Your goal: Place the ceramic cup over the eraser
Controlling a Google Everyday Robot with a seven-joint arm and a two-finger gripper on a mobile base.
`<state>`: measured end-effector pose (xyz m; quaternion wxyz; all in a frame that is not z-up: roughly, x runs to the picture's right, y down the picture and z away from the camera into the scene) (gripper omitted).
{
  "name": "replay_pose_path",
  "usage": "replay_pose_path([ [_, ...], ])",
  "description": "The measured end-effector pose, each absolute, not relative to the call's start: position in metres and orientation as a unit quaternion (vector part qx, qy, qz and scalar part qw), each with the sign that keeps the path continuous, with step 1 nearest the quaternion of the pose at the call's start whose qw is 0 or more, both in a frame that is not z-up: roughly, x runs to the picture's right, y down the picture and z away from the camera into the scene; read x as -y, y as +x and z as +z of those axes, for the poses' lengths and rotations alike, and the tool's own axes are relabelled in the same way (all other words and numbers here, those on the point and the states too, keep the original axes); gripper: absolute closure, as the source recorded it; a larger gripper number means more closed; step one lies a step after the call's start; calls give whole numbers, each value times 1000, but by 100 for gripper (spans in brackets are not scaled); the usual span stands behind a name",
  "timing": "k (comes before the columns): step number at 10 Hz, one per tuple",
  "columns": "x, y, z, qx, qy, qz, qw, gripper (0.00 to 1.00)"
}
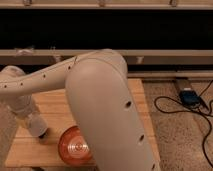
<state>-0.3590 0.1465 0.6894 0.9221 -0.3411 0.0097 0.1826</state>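
Note:
My arm fills the middle of the camera view, and its big elbow hides much of the wooden table (141,102). My gripper (38,128) hangs low over the table's left front part, left of the orange plate. A small white tapered shape at its end looks like the ceramic cup (34,123), tilted, with its lower end close to the tabletop. A small dark patch (44,134) sits right at that lower end; I cannot tell whether it is the eraser or shadow.
An orange plate (75,146) lies at the table's front edge, partly behind my arm. A dark device (190,96) and black cables (175,107) lie on the floor to the right. A dark wall with ledges runs behind the table.

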Motion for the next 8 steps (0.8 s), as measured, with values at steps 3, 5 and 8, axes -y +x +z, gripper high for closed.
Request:
replay_pose_path([
  [3,-148,-359,695,-15,-336,185,924,27],
  [5,-149,-361,696,-16,-332,184,925,27],
  [8,-148,-360,696,-19,-328,185,926,27],
])
